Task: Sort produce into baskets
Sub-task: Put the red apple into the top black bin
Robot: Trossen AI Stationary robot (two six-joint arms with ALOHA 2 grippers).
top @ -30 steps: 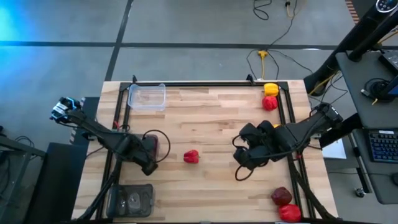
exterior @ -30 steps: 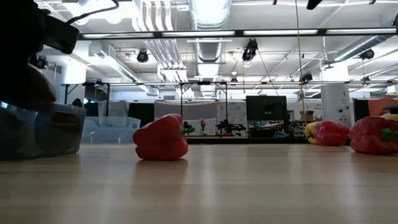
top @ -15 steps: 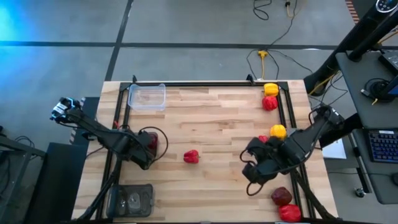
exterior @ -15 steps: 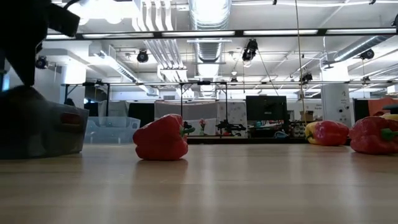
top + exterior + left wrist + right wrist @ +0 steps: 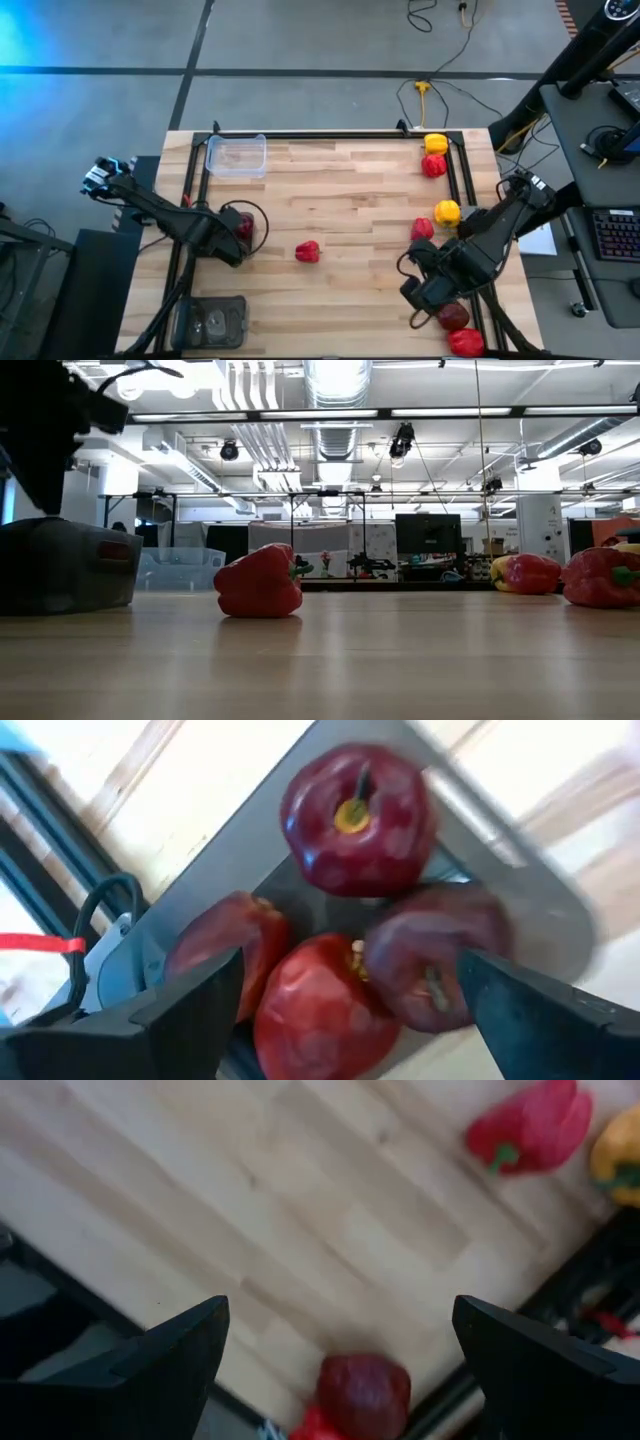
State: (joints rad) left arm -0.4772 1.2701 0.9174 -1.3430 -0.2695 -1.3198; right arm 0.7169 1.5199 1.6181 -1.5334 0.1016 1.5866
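Note:
My left gripper is open and empty above a smoky dark tub at the table's left, which holds several dark maroon peppers. My right gripper is open and empty above the near right of the table, just short of a maroon pepper lying on the wood. A red pepper lies at the table's centre. The clear tub stands at the far left.
A yellow pepper and a red pepper lie at mid right. Another yellow and red pair lies at the far right, and a red pepper in the near right corner. A second dark tub stands near left.
My right gripper has gone toward the table's near edge, toward the maroon pepper, and has uncovered the yellow and red peppers at mid right. My left gripper has risen out of the dark tub and drawn a little toward the far left.

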